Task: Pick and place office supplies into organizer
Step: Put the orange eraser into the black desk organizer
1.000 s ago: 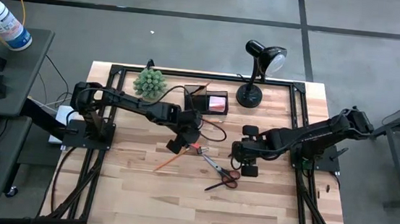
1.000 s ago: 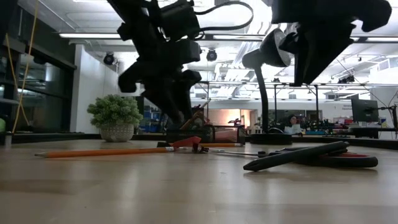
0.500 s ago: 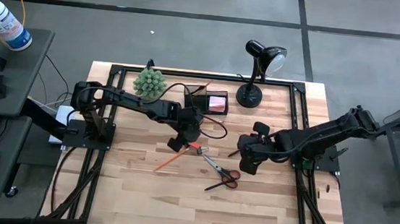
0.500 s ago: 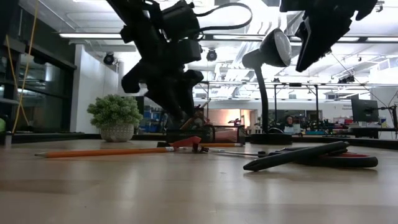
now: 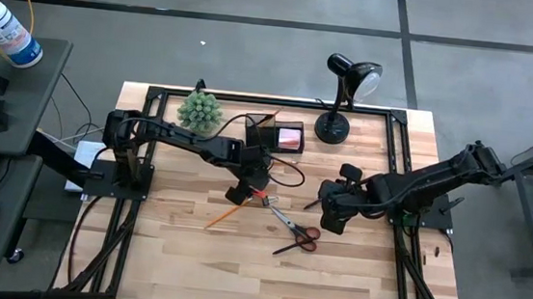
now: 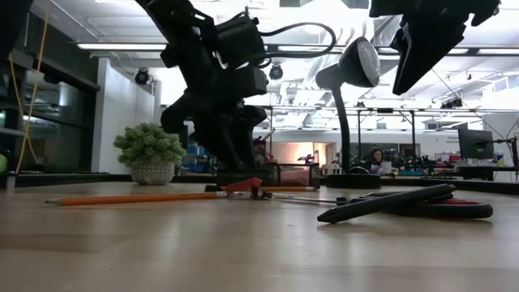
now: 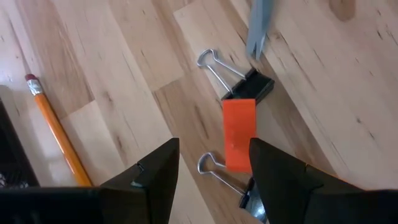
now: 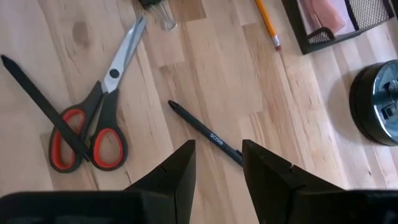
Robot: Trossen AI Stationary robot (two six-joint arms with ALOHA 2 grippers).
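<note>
**Orange piece under left gripper**

Left gripper (image 7: 211,180) hovers, fingers apart, over the small orange-red piece (image 7: 239,134) lying between two binder clips (image 7: 239,78). Right gripper (image 8: 217,165), fingers apart and empty, hangs above black pen (image 8: 202,132), beside scissors (image 8: 93,124). Organizer (image 5: 276,134) sits near the lamp (image 5: 342,98).

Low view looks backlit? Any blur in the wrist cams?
Low view: yes, bright ceiling lights leave both arms and the desk lamp as silhouettes. Left wrist view: end effector fingers soft, orange piece sharp. Right wrist view: scissors and pen crisp.
</note>
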